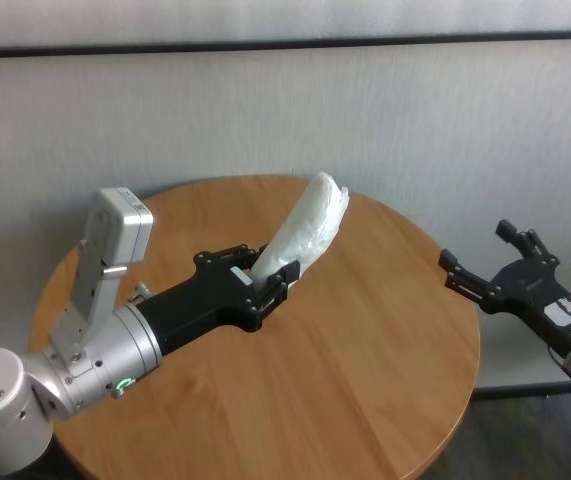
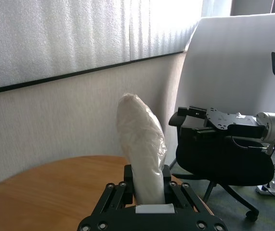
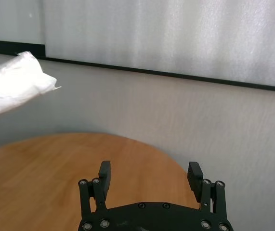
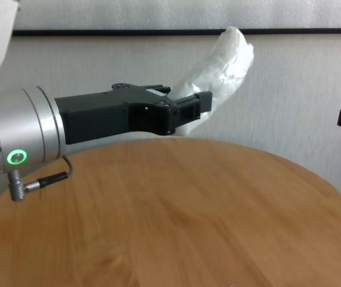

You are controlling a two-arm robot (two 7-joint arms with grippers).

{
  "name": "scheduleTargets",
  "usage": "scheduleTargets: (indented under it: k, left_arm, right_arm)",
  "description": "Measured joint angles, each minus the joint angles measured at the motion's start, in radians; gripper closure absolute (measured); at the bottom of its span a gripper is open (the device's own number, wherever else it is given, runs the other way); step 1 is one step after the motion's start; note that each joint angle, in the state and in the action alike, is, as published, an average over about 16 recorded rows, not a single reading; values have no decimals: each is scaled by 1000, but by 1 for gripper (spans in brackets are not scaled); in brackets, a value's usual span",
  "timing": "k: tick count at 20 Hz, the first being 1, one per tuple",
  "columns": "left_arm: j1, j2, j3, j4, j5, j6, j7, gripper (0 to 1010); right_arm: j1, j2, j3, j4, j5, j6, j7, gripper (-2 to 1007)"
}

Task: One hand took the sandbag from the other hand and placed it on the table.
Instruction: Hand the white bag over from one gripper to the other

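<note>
Sandbag (image 1: 310, 228) is held off the table (image 1: 365, 370), its lower end clamped between the fingers of the left gripper (image 1: 273, 282), which is closed on it. The white, crinkled bag is seen tilted up and away from the gripper, its free end pointing toward the far right, above the far middle part of the round wood-grain top. In the chest view the bag (image 4: 221, 60) is shown clear of the tabletop (image 4: 188, 227), with the left gripper (image 4: 185, 113) also raised above the surface. A green ring light is lit on the silver left wrist (image 4: 15, 140), and a cable plug is seen just below it. In the left wrist view the bag (image 2: 142, 144) is seen standing between the 2 fingers (image 2: 126, 174).

The right gripper (image 1: 485, 262) is held beyond the right edge of the table, well apart from the bag, with its 2 fingers spread wide and nothing between them. In the right wrist view its fingers (image 3: 105, 174) are seen parted over the table's far edge, with the bag's tip (image 3: 17, 86) far off. A red-bordered white sticker (image 1: 568, 310) is carried on its body; any writing on it cannot be read. A black office chair (image 2: 224, 159) is seen behind the right gripper in the left wrist view.
</note>
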Motion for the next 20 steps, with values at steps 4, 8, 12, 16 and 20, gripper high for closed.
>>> scheduleTargets:
  k: [4, 8, 12, 16, 20]
  left_arm:
    - [0, 0, 0, 0, 0, 0, 0, 665]
    - [0, 0, 0, 0, 0, 0, 0, 665]
    - [0, 0, 0, 0, 0, 0, 0, 665]
    - [0, 0, 0, 0, 0, 0, 0, 665]
    - [0, 0, 0, 0, 0, 0, 0, 665]
  right_arm:
    - [-8, -4, 19, -26, 85, 63, 51, 4]
    - [-13, -11, 35, -49, 167, 142, 92, 4]
    - [-15, -18, 50, -68, 246, 222, 123, 4]
    - [-14, -26, 61, -81, 316, 295, 140, 4]
    - [-11, -33, 67, -88, 376, 348, 152, 4]
